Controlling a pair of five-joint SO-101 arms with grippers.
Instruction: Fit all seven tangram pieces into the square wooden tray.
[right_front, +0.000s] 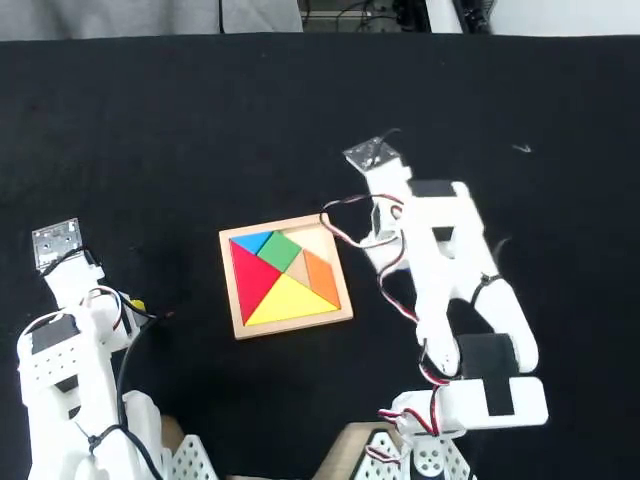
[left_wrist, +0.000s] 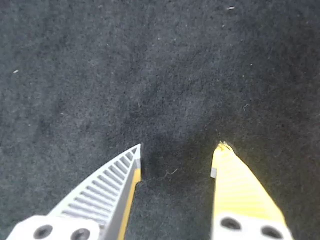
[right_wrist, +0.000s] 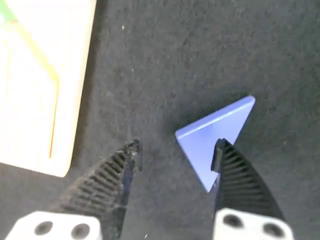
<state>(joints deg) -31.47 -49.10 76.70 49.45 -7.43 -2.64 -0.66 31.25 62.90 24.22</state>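
Your right end effector (right_wrist: 176, 150) is partly open and holds nothing. It sits low over the black tabletop (right_wrist: 200, 50), just beside the tray (right_wrist: 75, 100). A loose triangle (right_wrist: 212, 127), blue-purple, lies flat on the tabletop outside the tray. One finger (right_wrist: 240, 185) covers a corner of it, and you cannot tell if they touch. The other finger stands apart from it. Your left end effector (left_wrist: 178, 150) is partly open too, with nothing in it, over bare tabletop. In the high view the tray sits between your left arm (right_front: 60, 360) and right arm (right_front: 450, 270). In it lie a blue triangle (right_front: 250, 242), a green square (right_front: 281, 250), a red triangle (right_front: 250, 280), a yellow triangle (right_front: 290, 299) and an orange piece (right_front: 322, 278). The tray's far corner by your right arm shows bare wood.
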